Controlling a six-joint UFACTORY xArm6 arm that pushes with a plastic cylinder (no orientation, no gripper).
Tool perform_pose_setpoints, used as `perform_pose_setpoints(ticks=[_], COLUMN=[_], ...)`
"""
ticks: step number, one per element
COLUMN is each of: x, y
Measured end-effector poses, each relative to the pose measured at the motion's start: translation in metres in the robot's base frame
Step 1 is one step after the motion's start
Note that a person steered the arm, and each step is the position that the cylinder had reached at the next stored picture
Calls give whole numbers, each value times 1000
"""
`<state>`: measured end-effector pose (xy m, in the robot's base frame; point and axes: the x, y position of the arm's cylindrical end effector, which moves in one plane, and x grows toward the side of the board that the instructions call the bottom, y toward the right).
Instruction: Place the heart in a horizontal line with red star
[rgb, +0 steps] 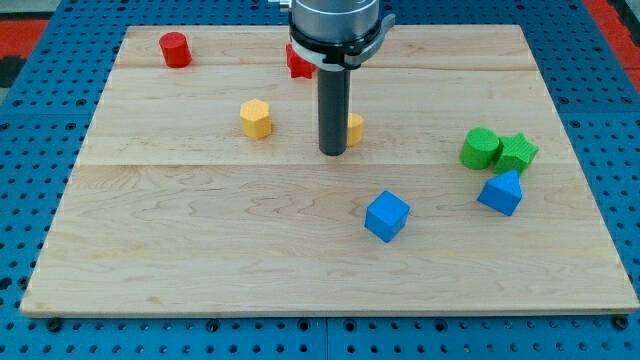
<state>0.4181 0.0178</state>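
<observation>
A red star (296, 62) lies near the view's top centre, partly hidden behind the arm's head. A small yellow block (356, 127) shows just to the right of the rod. Most of it is hidden, so its shape cannot be made out. My tip (332, 153) rests on the board at the left edge of this yellow block, touching it or nearly so. The tip is below the red star. A yellow hexagon (256, 118) lies to the left of the tip.
A red cylinder (175, 49) sits at the top left. A round green block (481, 148) and a green star (518, 152) touch at the right, with a blue block (501, 192) just below them. A blue cube (387, 216) lies below and right of the tip.
</observation>
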Motion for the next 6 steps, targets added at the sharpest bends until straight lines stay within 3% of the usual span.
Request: perform_pose_setpoints(ticks=[2, 3, 4, 5, 6], x=[-94, -58, -30, -52, -96], y=[84, 89, 54, -32, 19])
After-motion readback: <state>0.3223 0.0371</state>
